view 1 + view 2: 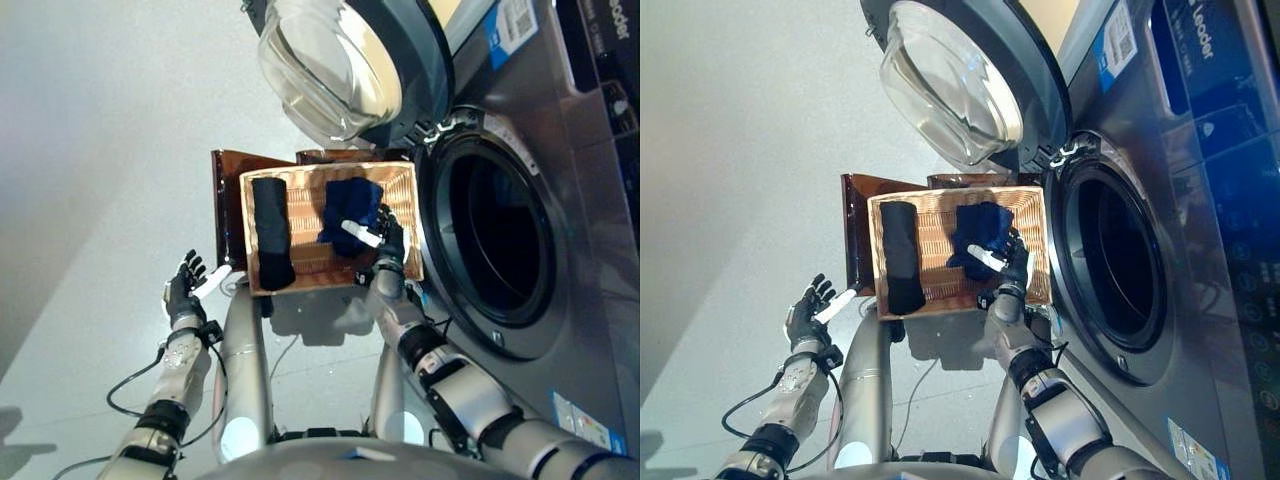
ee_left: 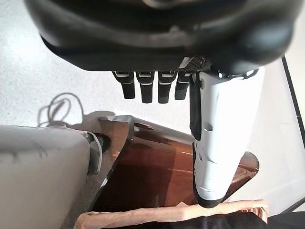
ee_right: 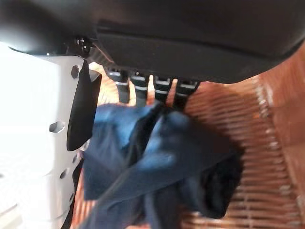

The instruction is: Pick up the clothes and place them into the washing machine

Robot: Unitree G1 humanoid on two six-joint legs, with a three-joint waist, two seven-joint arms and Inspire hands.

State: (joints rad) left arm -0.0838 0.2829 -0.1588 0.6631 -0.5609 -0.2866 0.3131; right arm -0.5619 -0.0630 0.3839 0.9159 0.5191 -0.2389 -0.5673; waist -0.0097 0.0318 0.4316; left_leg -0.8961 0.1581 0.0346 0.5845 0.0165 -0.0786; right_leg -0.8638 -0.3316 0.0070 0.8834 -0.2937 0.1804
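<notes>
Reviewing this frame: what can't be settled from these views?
- Whether the right hand will grip the blue garment: its fingers are still spread at the cloth's edge in the right wrist view.
- The washing machine drum: too dark in both eye views to tell if anything lies inside.
- The black garment: a rolled shape, type unclear.

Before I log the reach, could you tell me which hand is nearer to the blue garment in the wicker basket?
Right. The right hand is over the blue garment in the wicker basket; the left hand hangs outside it, beyond the black garment.
</notes>
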